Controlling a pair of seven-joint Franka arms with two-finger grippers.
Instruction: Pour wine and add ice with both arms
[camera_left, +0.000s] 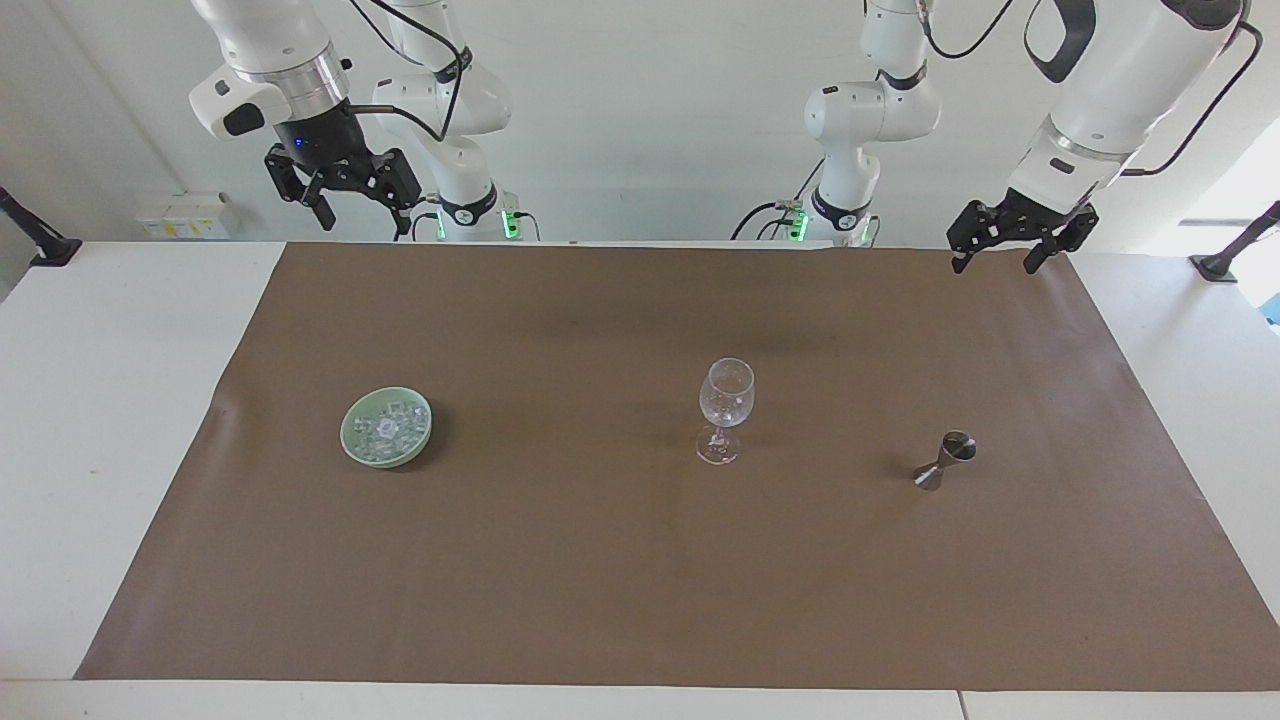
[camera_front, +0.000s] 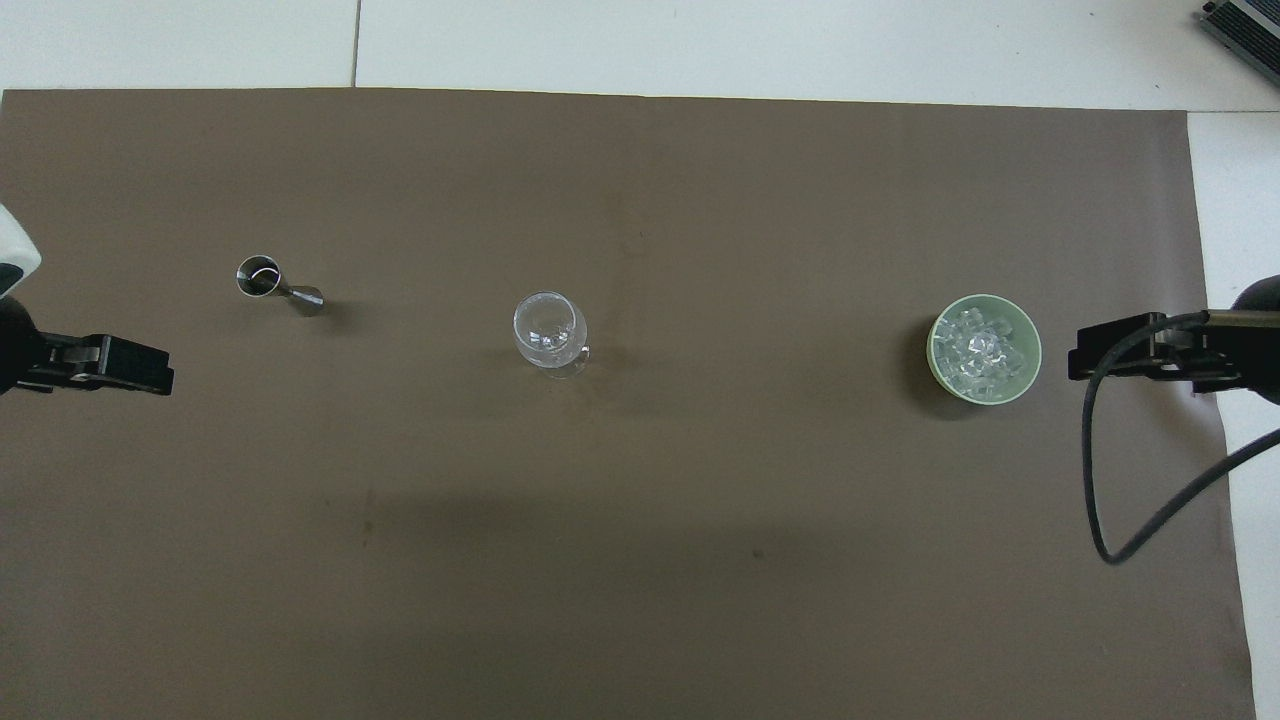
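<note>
A brown mat (camera_left: 640, 560) covered the white surface (camera_left: 110, 400) before a pale wall (camera_left: 650, 120), both the left end effector (camera_left: 1010, 245) and the right end effector (camera_left: 340, 195) hanging wide open, empty, at twelve o'clock.

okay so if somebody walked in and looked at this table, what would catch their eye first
Probably the clear stemmed glass standing alone mid-table on the brown sheet. Toward the right arm's end sits a green bowl of ice; toward the left arm's end, a small metal measuring cup. Both tools, left and right, hang open, holding nothing.
</note>
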